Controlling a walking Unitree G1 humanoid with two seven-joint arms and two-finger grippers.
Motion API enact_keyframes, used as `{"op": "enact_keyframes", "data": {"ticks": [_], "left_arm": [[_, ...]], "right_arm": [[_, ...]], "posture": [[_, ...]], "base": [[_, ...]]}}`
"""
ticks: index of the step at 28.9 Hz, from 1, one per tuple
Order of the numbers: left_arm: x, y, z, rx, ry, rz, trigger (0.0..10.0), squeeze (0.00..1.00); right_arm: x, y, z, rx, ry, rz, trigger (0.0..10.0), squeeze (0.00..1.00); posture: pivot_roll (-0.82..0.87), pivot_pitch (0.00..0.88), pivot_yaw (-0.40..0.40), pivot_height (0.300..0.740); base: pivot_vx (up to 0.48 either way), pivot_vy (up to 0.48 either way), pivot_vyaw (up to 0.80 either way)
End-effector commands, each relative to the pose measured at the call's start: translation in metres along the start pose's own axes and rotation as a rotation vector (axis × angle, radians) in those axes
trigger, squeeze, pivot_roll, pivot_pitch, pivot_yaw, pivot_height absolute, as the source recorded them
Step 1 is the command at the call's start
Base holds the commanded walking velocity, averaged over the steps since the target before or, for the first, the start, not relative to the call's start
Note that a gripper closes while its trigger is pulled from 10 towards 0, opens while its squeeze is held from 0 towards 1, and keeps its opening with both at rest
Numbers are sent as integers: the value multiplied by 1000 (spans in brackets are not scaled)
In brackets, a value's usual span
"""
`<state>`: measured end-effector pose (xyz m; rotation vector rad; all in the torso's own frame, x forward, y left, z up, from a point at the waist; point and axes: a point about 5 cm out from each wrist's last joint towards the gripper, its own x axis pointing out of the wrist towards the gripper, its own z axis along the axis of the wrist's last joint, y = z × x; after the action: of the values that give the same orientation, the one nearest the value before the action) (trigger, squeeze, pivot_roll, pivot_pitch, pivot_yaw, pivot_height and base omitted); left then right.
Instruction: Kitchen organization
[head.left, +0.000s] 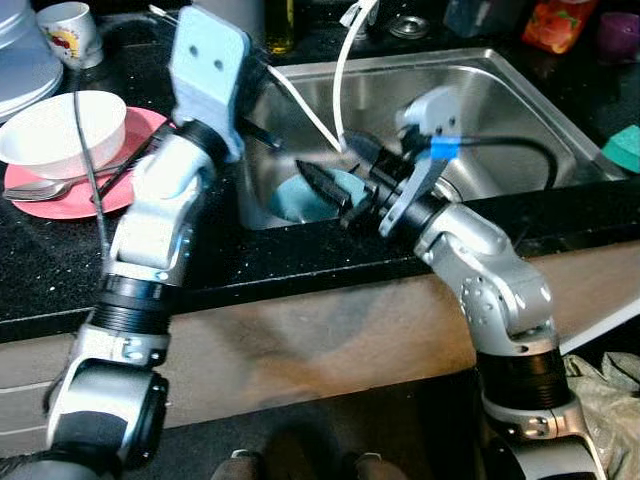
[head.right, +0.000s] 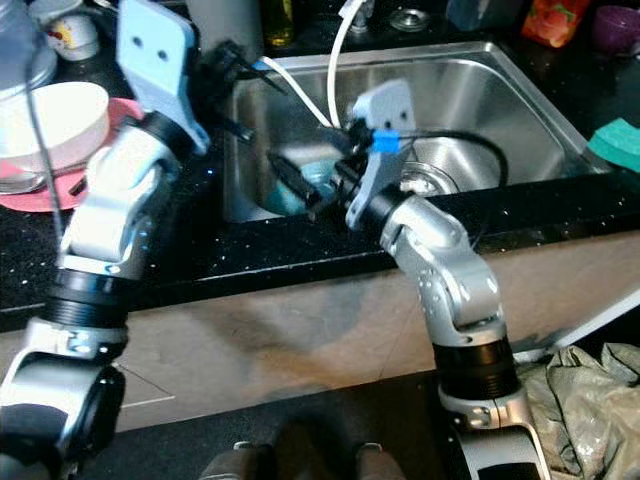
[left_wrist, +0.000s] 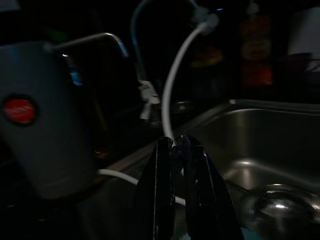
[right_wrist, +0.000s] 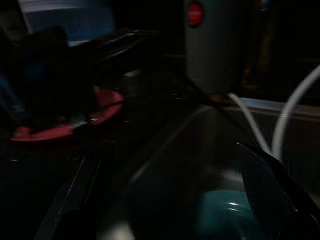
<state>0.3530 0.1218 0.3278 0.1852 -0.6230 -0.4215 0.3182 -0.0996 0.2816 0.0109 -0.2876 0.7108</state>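
A teal dish (head.left: 292, 200) lies at the left end of the steel sink (head.left: 520, 75). My right gripper (head.left: 335, 195) points level above the sink, well over the dish, its fingers apart with nothing between them; the right wrist view shows one finger (right_wrist: 272, 192) above the teal dish (right_wrist: 225, 210). My left gripper (head.left: 268, 134) hovers at the sink's left rim, shut and empty, with its tips (left_wrist: 175, 147) close in front of a white hose (left_wrist: 172, 95). A white bowl (head.left: 60, 125) and a spoon (head.left: 40, 190) rest on a pink plate (head.left: 80, 205) on the left counter.
The white hose (head.left: 340, 80) arcs from the tap into the sink. A mug (head.left: 70, 30) stands at the back left and a grey container with a red button (left_wrist: 45, 145) beside the sink. A green sponge (head.left: 625, 150) lies on the right counter. The black counter edge runs below both arms.
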Motion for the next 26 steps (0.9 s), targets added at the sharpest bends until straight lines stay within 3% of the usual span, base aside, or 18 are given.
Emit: {"op": "enact_keyframes", "data": {"ticks": [1, 4, 9, 13, 20, 26], "left_arm": [[2, -2, 2, -48, -5, -19, 0, 0], [5, -3, -7, -54, 31, -44, 0, 0], [2, -2, -34, 28, 200, -94, 0, 0], [1, 1, -56, 111, 329, -135, 0, 0], [11, 4, -66, 54, 354, -120, 0, 0], [25, -6, -68, -8, 356, -150, 0, 0]], "right_arm": [[-1, -1, -2, -4, -1, -9, 10000, 0], [-2, -1, -3, -5, 5, -6, 10000, 0], [-2, 0, -4, -22, 25, 0, 10000, 0], [-3, 1, -10, -76, 101, 25, 10000, 0], [-5, 2, -13, -82, 145, 31, 10000, 0], [-4, -2, -16, -102, 221, 7, 10000, 0]], "posture": [[3, 179, 25, 740], [4, 178, 26, 740], [2, 178, 31, 740], [0, 192, 34, 740], [-3, 202, 39, 740], [-17, 221, 53, 740]], "base": [[0, 0, 0], [0, 0, 0], [0, 0, 0], [0, 0, 0], [0, 0, 0], [0, 0, 0]]}}
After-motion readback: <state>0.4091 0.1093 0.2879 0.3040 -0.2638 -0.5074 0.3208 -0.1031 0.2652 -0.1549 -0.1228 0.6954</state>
